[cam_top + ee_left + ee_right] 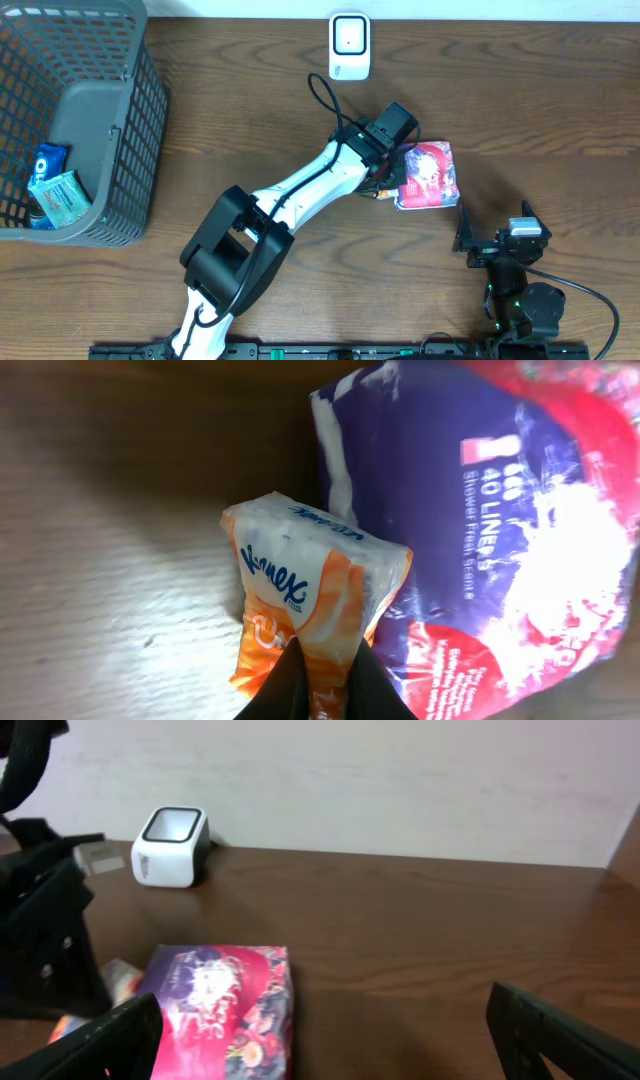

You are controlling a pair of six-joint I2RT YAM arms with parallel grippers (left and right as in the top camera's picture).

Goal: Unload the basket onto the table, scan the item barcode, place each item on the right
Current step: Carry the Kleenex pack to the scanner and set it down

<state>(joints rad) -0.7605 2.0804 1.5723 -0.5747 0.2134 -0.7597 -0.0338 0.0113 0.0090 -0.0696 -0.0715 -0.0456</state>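
My left gripper (325, 695) is shut on the bottom edge of an orange-and-white Kleenex tissue pack (310, 600), which sits low over the table. Right beside the tissue pack lies a red and purple pack of liners (480, 530). From overhead, the left gripper (386, 186) is at the left edge of the liners pack (430, 175), and only a sliver of the tissue pack shows. The white barcode scanner (349, 46) stands at the table's far edge, also the scanner (172, 845) in the right wrist view. My right gripper (495, 224) stands open near the front right, holding nothing.
A grey mesh basket (120, 130) stands at the far left with several small packs (55, 190) inside. The left arm (40, 920) fills the left of the right wrist view. The liners pack (215, 1005) lies just ahead of the right gripper (320, 1040).
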